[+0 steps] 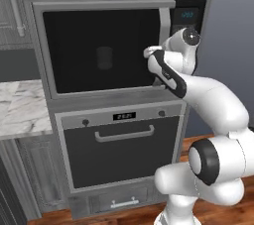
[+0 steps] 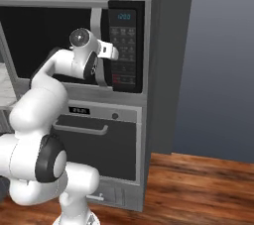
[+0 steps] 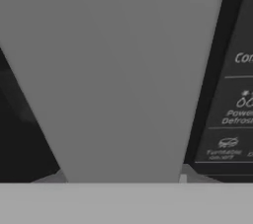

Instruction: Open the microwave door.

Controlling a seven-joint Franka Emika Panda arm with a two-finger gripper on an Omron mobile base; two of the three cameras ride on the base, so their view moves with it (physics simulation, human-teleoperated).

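Silver handle (image 3: 123,75) huge in hand view, keypad panel (image 2: 124,50) clearest from right; tool (image 1: 159,68) spread or pinched, unclear.

A: Where is the microwave (image 1: 114,45) sitting?

B: It is sitting built into the grey column, filling the frame from 9 to 1 o'clock in the left base view.

A: And the door (image 1: 99,50)?

B: Its black glass is facing forward in a grey frame, and it is looking shut or nearly so. The silver handle (image 3: 123,75) is running vertically along its right edge.

A: What is lying at 3 o'clock of the handle?

B: The dark keypad (image 2: 124,50), with the blue display (image 2: 123,16) glowing at its top.
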